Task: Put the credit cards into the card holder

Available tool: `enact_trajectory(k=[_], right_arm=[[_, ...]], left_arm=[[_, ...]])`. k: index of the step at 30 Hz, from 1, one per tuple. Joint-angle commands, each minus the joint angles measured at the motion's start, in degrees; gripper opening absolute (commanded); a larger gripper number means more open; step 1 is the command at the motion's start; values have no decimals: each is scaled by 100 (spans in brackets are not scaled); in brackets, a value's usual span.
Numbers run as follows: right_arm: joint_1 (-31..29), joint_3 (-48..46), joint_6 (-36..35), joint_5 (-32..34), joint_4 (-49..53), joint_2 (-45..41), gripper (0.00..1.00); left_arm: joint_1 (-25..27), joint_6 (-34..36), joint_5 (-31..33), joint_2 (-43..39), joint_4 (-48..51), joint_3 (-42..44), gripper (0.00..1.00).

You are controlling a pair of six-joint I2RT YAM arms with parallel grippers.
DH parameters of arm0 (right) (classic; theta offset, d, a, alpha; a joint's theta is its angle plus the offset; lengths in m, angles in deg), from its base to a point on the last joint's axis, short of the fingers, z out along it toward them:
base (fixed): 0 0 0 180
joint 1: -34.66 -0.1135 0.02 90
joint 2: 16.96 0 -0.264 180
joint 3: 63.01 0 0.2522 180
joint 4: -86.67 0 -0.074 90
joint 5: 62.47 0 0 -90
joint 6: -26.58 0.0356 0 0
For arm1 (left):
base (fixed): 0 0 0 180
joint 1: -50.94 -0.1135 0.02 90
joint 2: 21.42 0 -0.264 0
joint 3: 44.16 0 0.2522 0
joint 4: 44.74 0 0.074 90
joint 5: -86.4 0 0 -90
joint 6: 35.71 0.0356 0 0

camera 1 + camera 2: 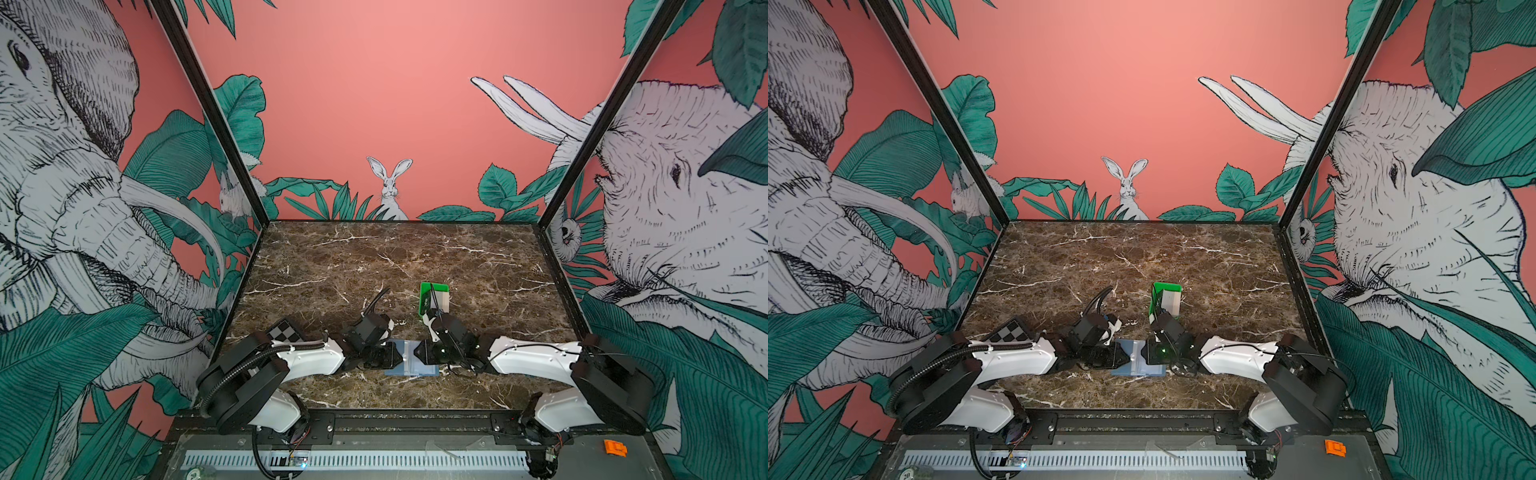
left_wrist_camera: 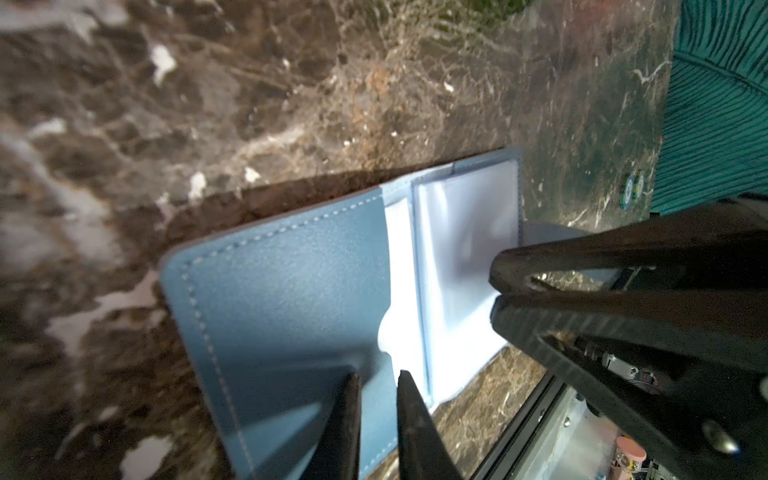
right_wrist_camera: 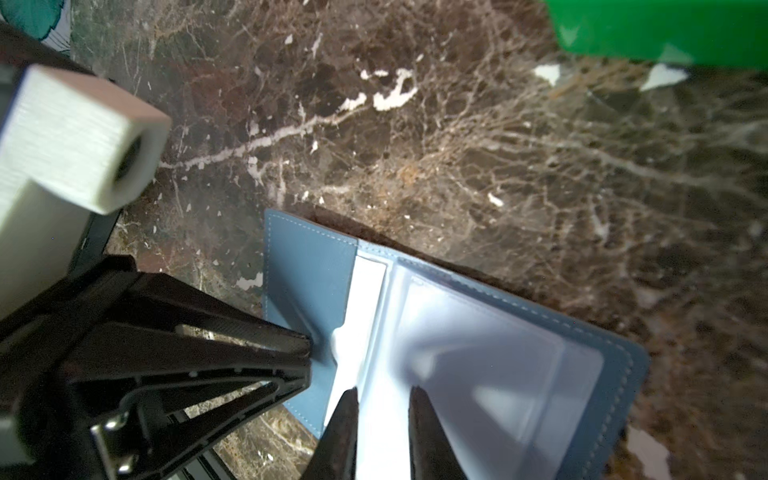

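1. Lying open near the table's [image 1: 332,266] front edge, the card holder [image 1: 409,365] shows clear pockets.
2. Left gripper [image 2: 376,384] presses its blue flap, jaws slightly apart.
3. Right gripper [image 3: 384,399], jaws narrowly apart, straddles a pocket edge.
4. Green tray [image 1: 434,297] with cards [image 1: 441,300] sits just behind.

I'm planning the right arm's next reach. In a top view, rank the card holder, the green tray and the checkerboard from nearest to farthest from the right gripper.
1. Card holder: open on the marble directly under the right gripper.
2. Green tray: just behind, farther up the table.
3. Checkerboard: far across, by the left arm's side.
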Motion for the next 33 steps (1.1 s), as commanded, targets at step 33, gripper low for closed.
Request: enact_trajectory(k=[33], right_arm=[[1357,1707,-1599,1221,2591,-1084,56]], left_arm=[[-573,1357,-127,142,1163,-2209,23]])
